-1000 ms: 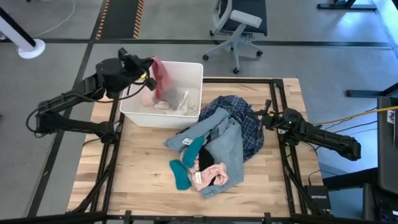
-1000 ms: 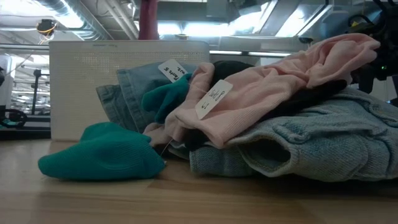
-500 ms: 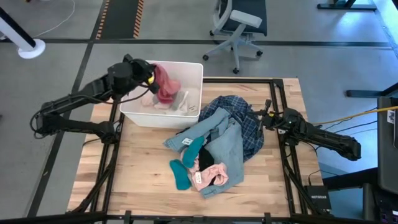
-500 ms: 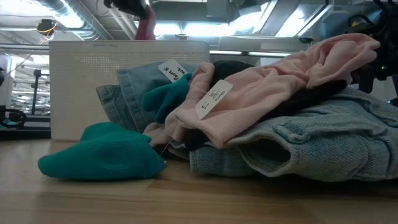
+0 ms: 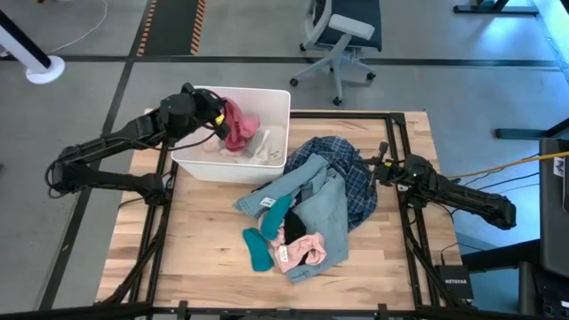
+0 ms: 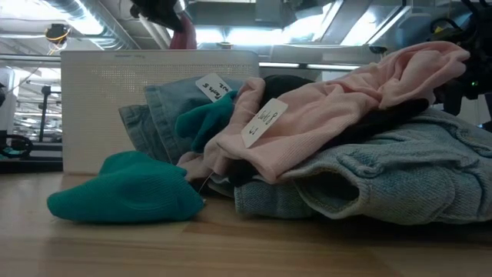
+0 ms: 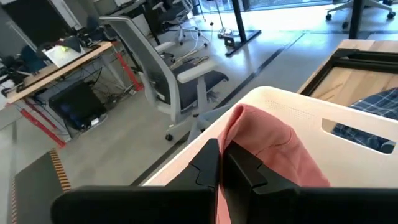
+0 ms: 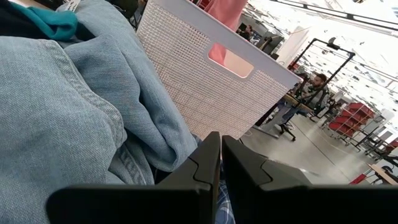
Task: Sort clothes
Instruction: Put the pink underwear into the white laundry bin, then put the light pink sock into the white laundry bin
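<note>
- Pink piece (image 5: 234, 122) hangs from the left gripper (image 5: 217, 114) over the white bin (image 5: 271, 98), near the bin's middle; jaws clenched on the cloth, seen close in the left wrist view (image 7: 267, 155).
- Bin already holds pale items, likely the white top (image 5: 263, 147); hard to tell what is what in there.
- Rest of the clothes sit in a heap on the tabletop (image 5: 187, 231), in front of the bin: dark blue plaid shirt (image 5: 351, 173), light blue denim (image 5: 324, 209), teal socks (image 5: 262, 236), small black piece (image 5: 295, 229), another light pink garment (image 5: 302, 258) with a paper tag.
- Right gripper (image 5: 378, 169) rests at the heap's right edge by the plaid and denim, jaws closed together, nothing visibly pinched between them.
- Step in hand, my read: dropping the pink piece into the bin. Next move calls for lowering a bit inside the walls, opening the jaws, then lifting clear so the cloth doesn't drag out.
- Hidden: bin floor mostly blocked by the arm and hanging cloth; low view shows only the heap front, with the bin wall (image 6: 108, 100) behind.
- Heap layers overlap, so the bottom items can't be made out.
</note>
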Action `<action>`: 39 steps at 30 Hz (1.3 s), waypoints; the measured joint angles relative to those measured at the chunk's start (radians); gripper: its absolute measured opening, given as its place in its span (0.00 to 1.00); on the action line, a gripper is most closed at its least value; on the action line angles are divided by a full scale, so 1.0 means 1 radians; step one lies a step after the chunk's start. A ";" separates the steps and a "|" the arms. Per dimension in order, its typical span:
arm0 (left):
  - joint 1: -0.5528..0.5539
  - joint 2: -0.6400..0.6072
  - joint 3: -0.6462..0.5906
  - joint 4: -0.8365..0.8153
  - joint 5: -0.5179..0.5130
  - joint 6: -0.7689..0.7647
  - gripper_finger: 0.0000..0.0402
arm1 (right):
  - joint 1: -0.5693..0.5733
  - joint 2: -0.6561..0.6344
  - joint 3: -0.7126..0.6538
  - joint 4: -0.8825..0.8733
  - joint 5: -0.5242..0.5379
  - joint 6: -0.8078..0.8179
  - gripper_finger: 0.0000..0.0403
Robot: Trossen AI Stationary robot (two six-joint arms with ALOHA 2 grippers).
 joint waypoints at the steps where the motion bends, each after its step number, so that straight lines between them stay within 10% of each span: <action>1: 0.000 0.000 0.000 -0.003 0.000 -0.005 0.01 | 0.000 0.000 0.000 0.000 0.000 0.000 0.09; 24: 0.038 0.022 0.000 -0.165 0.020 -0.066 0.02 | 0.000 0.000 0.000 0.000 0.000 0.000 0.09; 39: 0.051 0.098 0.000 -0.157 0.081 -0.100 0.40 | 0.000 0.000 0.000 0.000 0.000 0.000 0.09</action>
